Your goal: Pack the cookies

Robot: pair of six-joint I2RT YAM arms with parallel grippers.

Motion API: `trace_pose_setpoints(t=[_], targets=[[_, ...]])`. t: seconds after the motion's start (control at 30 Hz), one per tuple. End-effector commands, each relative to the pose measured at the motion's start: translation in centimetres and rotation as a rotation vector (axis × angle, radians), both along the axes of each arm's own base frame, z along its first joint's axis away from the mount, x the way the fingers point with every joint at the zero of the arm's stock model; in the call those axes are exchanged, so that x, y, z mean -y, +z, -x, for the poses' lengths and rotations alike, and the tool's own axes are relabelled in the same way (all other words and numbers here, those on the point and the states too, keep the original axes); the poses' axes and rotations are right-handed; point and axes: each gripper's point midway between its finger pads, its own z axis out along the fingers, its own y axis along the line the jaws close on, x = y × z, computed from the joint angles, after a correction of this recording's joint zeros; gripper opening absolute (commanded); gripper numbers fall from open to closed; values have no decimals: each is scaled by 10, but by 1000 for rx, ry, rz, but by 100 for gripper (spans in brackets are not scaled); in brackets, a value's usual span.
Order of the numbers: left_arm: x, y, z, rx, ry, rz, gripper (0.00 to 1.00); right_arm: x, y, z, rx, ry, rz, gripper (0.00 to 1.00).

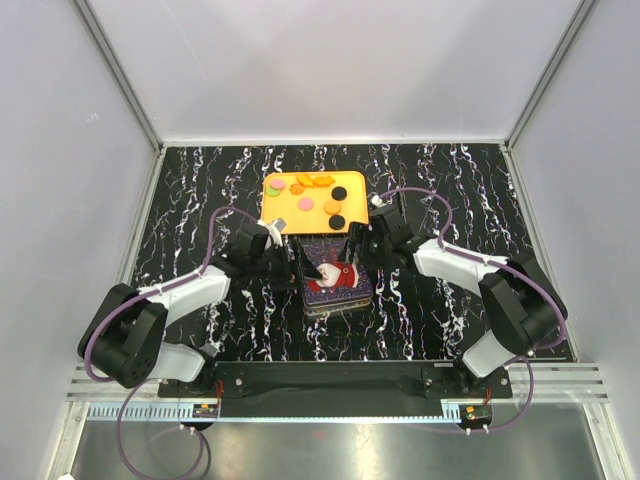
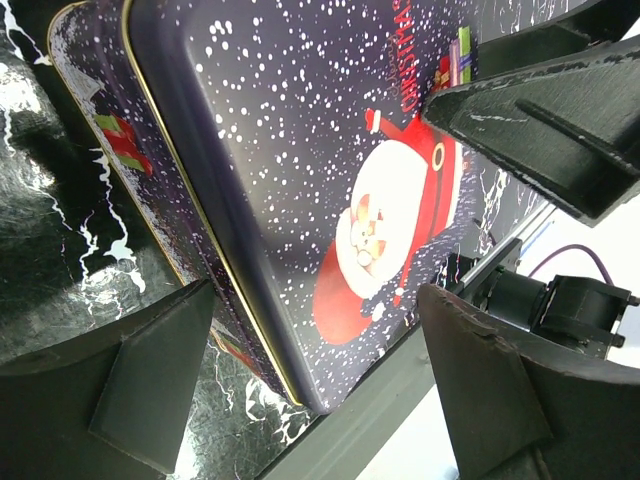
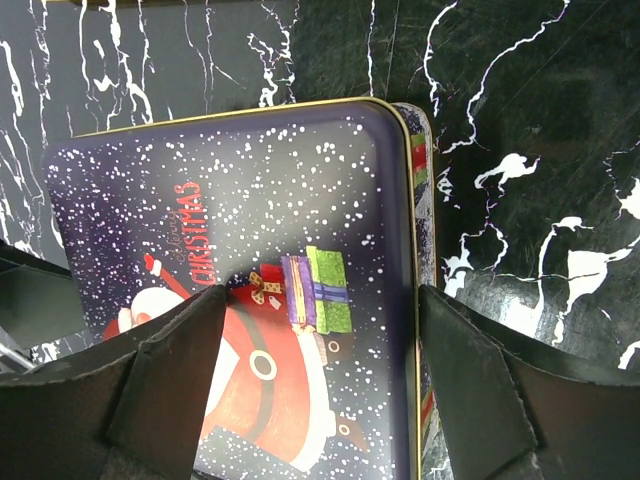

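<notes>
The cookies lie on an orange tray at the back centre: orange, pink, green and black pieces. In front of it stands a dark blue Christmas tin with a Santa lid on its base. My left gripper is open at the tin's left edge; in its wrist view the gripper straddles the lid's corner. My right gripper is open over the tin's right edge; in its wrist view the gripper has one finger over the lid and one beside the tin's wall. No cookies show in the wrist views.
The tin and tray sit on a black marbled tabletop inside white walls. A metal rail with both arm bases runs along the near edge. One finger of the right gripper shows in the left wrist view.
</notes>
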Motion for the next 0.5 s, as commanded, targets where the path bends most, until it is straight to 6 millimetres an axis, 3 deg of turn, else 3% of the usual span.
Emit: trace_pose_setpoints(t=[0.0,0.47], targets=[[12,10,-6,46,-5,48,87,-19,6,3,15,51,-20,83],[6,-6,-2,16,41,2,79,-28,2,8,33,105,47,86]])
